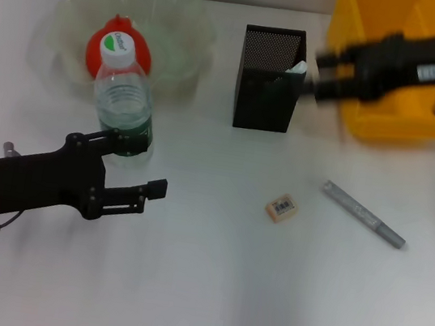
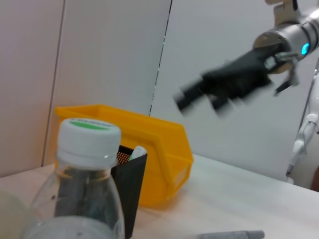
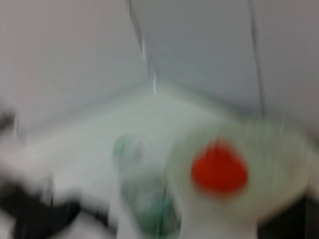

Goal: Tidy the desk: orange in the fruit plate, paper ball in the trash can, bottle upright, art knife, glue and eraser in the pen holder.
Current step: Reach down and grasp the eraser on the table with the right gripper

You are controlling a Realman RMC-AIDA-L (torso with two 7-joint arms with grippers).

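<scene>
- Done: orange (image 1: pixel 116 31) in plate (image 1: pixel 192 12) at desk's (image 1: pixel 198 291) far left corner; bottle (image 1: pixel 123 96) upright just before it; glue (image 1: pixel 297 68) in holder (image 1: pixel 269 79).
- Left: eraser (image 1: pixel 281 208), knife (image 1: pixel 363 214) mid-desk; paper ball unseen.
- Left gripper (image 1: pixel 139 169) open, empty, beside bottle.
- Right gripper (image 1: pixel 327 74) blurred between holder and can (image 1: pixel 388 115); grip impossible to tell.

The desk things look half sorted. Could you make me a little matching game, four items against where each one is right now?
Items:
1. orange
2. bottle
3. eraser
4. glue

Places:
A. lying on the open desk beside the art knife
B. poking out of the pen holder
C. in the fruit plate
D. standing upright by the left end effector

Pairs: 1-C, 2-D, 3-A, 4-B
</scene>
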